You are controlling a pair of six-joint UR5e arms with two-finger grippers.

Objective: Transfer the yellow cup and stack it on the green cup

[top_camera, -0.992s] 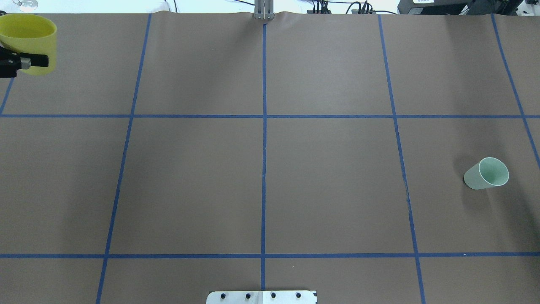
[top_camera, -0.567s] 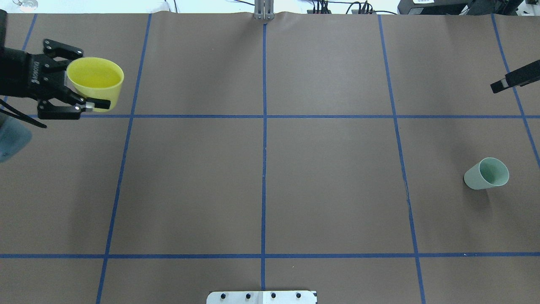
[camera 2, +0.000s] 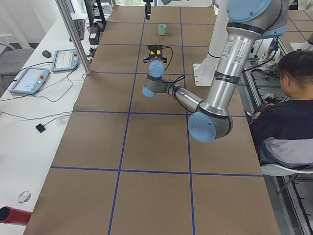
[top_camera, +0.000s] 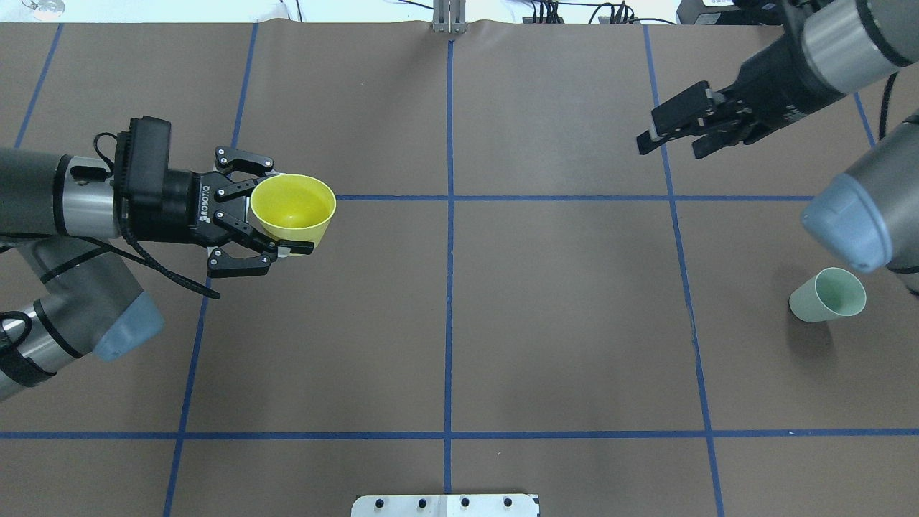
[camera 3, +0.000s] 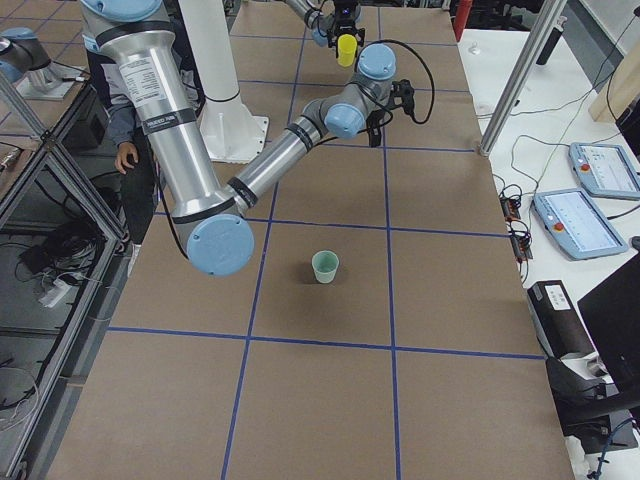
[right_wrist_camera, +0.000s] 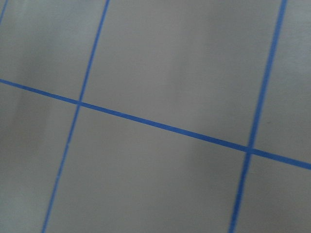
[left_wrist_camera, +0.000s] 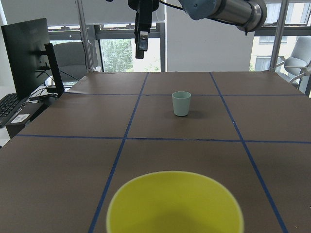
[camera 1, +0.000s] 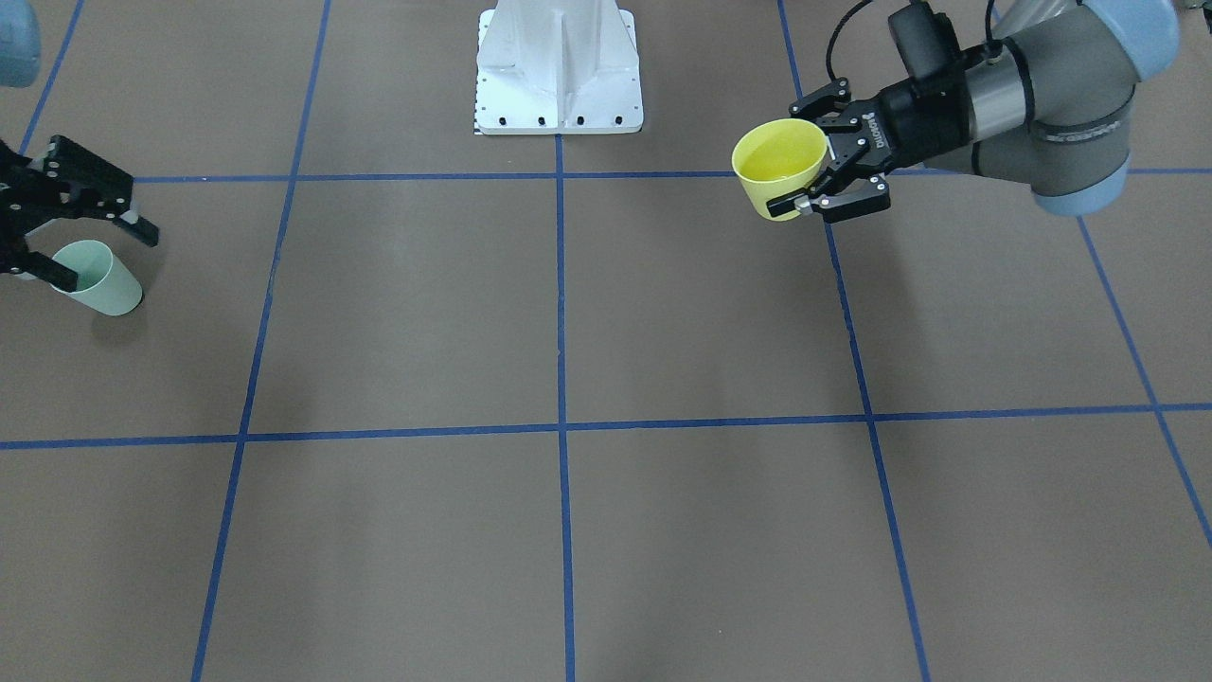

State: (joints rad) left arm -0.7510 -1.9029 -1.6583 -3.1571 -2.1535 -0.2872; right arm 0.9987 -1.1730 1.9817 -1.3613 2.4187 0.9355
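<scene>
Upright yellow cup [top_camera: 293, 208] seems airborne, well apart from upright green cup [top_camera: 827, 295].

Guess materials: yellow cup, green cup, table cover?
The yellow cup: probably plastic; smooth, uniform colour, thin rim, faint sheen. The green cup: same look, more matte. The table cover: likely brown paper; flat matte, wavy far edge.

This is a robotics laboratory. A large table [top_camera: 560, 323], covered in brown paper and marked with a blue tape grid [top_camera: 449, 287], carries grey-and-blue jointed arms [camera 2: 225, 54] on a white pedestal [camera 1: 559, 66]. Side benches hold teach pendants [camera 2: 29, 80] and a monitor [left_wrist_camera: 24, 56], and an operator [camera 2: 283, 117] sits alongside.
</scene>
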